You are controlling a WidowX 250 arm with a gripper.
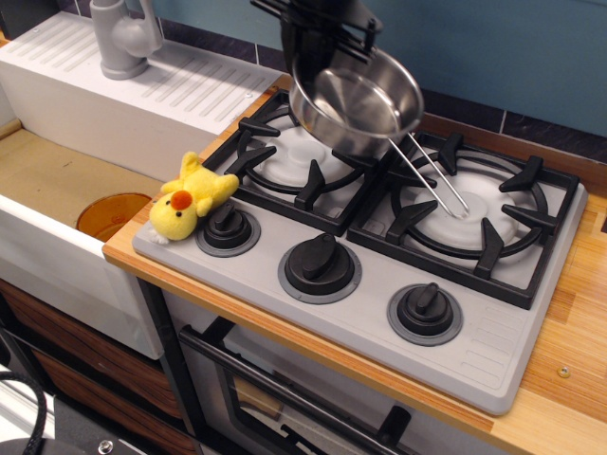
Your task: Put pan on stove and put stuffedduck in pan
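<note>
My gripper point(318, 59) is shut on the far rim of the shiny steel pan point(358, 104) and holds it in the air, tilted, above the inner edge of the left burner grate point(296, 152). The pan's wire-loop handle point(432, 178) hangs toward the right burner point(474, 204). The grey stove point(379, 275) has three black knobs along its front. The yellow stuffedduck point(190, 197) with an orange beak lies on the stove's front left corner, next to the left knob point(228, 227), well below and left of my gripper.
A white sink unit with a grey faucet point(123, 38) stands at the left, with an orange disc point(112, 213) in the basin. A wooden counter point(569, 360) borders the stove. An oven door handle point(285, 389) runs below.
</note>
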